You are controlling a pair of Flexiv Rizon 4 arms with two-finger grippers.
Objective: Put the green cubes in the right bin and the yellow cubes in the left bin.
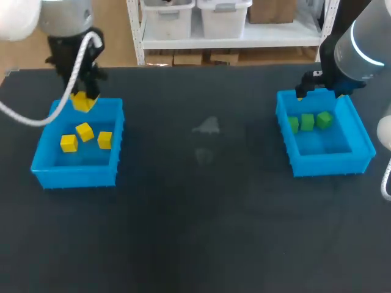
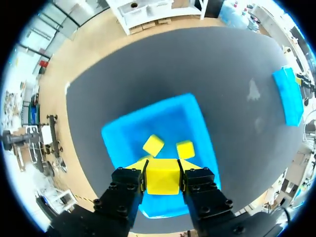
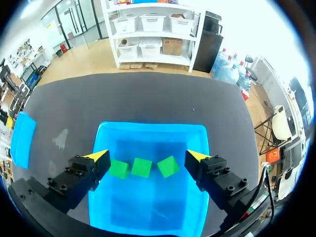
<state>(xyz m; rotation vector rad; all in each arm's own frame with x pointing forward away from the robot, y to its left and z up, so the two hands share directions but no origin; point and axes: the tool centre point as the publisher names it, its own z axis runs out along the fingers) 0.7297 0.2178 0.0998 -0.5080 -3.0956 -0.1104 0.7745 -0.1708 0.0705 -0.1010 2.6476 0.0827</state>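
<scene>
Left bin: blue, at the table's left. Three loose yellow cubes lie on its floor, near each other but apart.

Left gripper: above the bin's far side, clamped on a fourth one, the held cube, with a finger pressed on each side.

Table: dark matte top. There's a pale smudge mid-table between the bins, toward the far edge, and a fainter mark just in front of it.

Right bin: blue, at the table's right. Three green cubes sit in a row across its far half with small gaps between them.

Right gripper: over the bin's far side, fingers spread wide and holding nothing. The green row lies below, between the tips, untouched.
</scene>
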